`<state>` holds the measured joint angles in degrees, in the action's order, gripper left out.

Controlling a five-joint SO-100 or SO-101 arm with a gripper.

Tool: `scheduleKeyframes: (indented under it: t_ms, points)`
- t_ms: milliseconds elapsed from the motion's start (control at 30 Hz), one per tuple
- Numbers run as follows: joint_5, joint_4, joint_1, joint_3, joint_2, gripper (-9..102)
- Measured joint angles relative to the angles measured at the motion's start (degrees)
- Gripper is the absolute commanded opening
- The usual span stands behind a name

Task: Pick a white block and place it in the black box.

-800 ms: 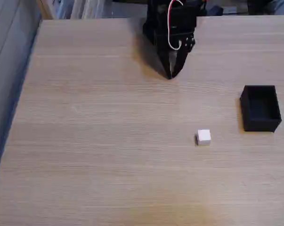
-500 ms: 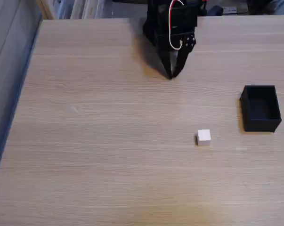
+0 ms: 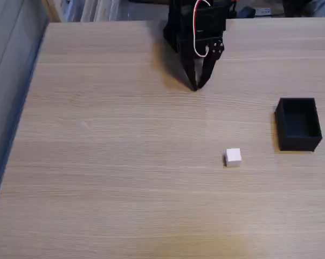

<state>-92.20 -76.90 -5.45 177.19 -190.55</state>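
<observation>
In the fixed view a small white block [image 3: 233, 157] rests on the wooden table, right of centre. The black box [image 3: 297, 124] stands open-topped near the right edge, a little farther back than the block, and looks empty. My black gripper [image 3: 195, 87] hangs from the arm at the back of the table, pointing down, its two fingertips meeting at a point, shut on nothing. It is well behind the block and far left of the box.
The light wooden table [image 3: 119, 162] fills most of the view. Its left edge runs diagonally beside a grey floor strip [image 3: 8, 81]. Clutter sits behind the table's back edge, next to the arm's base [image 3: 197, 16].
</observation>
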Motion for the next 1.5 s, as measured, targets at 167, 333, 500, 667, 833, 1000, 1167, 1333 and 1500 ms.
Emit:
scheduleKeyframes:
  t_ms: [167,333,500,667,833,1000,1167,1333,1500]
  points:
    - [0.0,0.0,0.0,0.0,0.0,0]
    - [-0.8,0.1,0.0,0.0,0.0,0]
    - [-1.0,0.2,0.0,0.0,0.0,0]
    - [-1.0,0.2,0.0,0.0,0.0,0]
    - [-1.9,0.4,0.0,0.0,0.0,0]
    - [-2.8,0.7,1.1,-1.6,4.2,0]
    - [-1.4,2.4,-0.7,-7.9,12.7,0]
    - [2.7,5.7,-3.2,-17.0,25.4,2]
    - [8.7,8.2,-5.7,-27.3,38.4,9]
